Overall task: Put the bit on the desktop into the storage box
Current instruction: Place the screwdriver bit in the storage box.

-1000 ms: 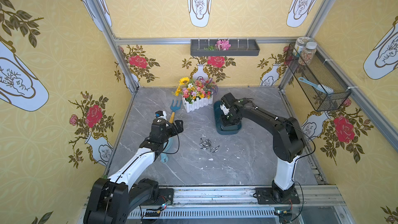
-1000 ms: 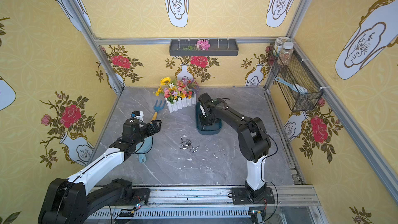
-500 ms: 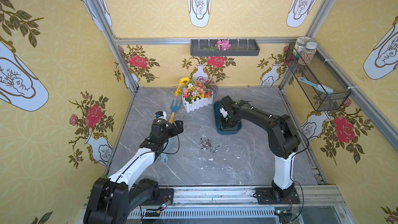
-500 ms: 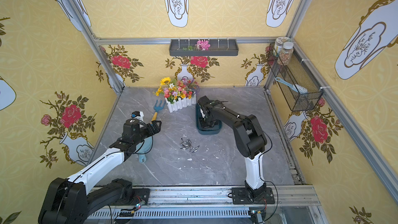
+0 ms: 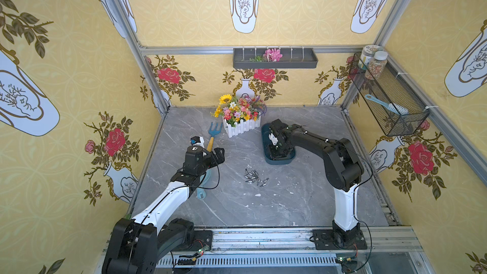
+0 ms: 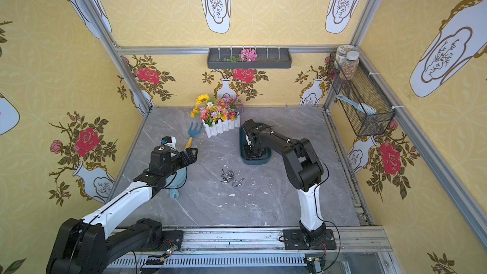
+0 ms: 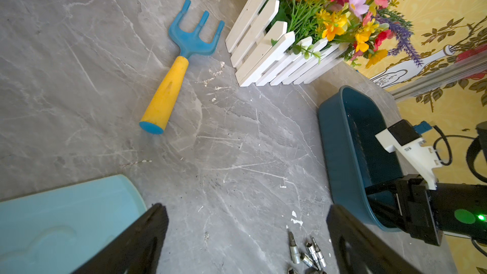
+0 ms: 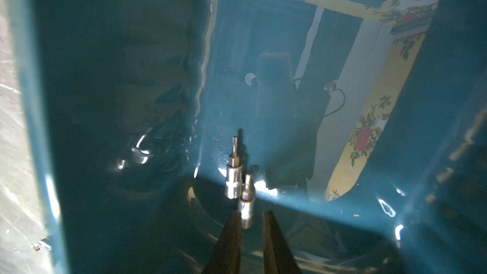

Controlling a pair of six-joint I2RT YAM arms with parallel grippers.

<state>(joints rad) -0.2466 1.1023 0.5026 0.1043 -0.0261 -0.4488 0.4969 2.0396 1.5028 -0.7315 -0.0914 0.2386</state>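
Desktop (image 5: pixel 290 206) open around bits (image 5: pixel 254 176), right gripper (image 8: pixel 251 214) inside storage box (image 8: pixel 434 154) (parted)

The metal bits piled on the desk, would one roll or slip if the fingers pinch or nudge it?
Likely to roll: the bits look round-bodied and lie loose on the smooth desktop. Probably slippery, since they are shiny metal. Small, so a nudge may scatter the pile.

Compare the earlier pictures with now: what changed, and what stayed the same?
The right arm drew its elbow slightly inward while the right gripper moved lower in the box; its jaws now stand slightly apart, a bit loose at their tips beside another bit. The left gripper, open, and the pile stayed put.
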